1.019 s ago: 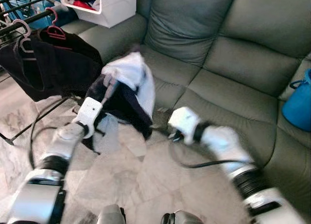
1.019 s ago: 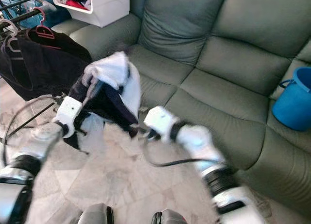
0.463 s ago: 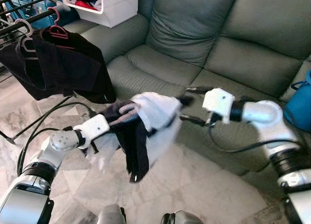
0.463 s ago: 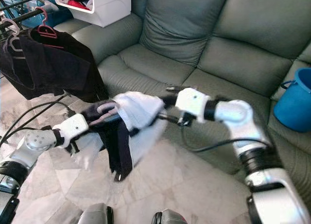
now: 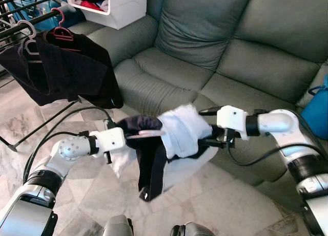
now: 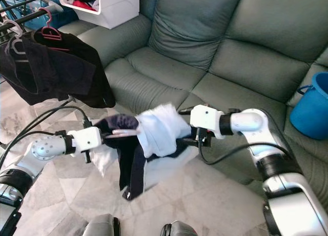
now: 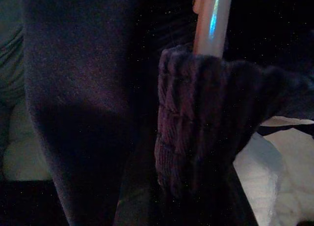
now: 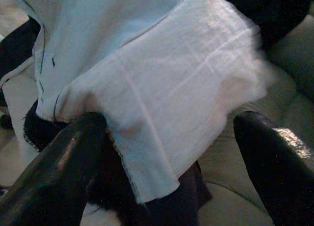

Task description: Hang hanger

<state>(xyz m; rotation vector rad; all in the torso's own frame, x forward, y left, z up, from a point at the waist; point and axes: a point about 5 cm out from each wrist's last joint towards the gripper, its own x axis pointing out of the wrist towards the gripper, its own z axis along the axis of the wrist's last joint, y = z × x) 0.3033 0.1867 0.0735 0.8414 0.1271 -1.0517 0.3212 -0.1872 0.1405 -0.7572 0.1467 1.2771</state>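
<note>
I am standing in front of the big grey sofa (image 5: 215,51), with the drying rack (image 5: 31,13) up on my left. A dark shirt (image 5: 66,67) already hangs there on a red hanger (image 5: 59,31).

A second ago my arms were closer together and the clothes were swinging about. Now both arms are a little farther apart in front of me, and the bundle sits between them, low over the floor and just in front of the sofa's edge.

The bundle is a white cloth (image 5: 182,131) and a dark cloth (image 5: 151,162) draped over a pink hanger (image 5: 146,135). My left gripper (image 5: 128,137) is closed on the pink hanger at its end. My right gripper (image 8: 162,157) has its fingers spread wide, with the white cloth lying between them but not pinched.

I think the clothes are steadier now. The pink hanger is well apart from the rack, so I must carry it over and hook it on.
</note>
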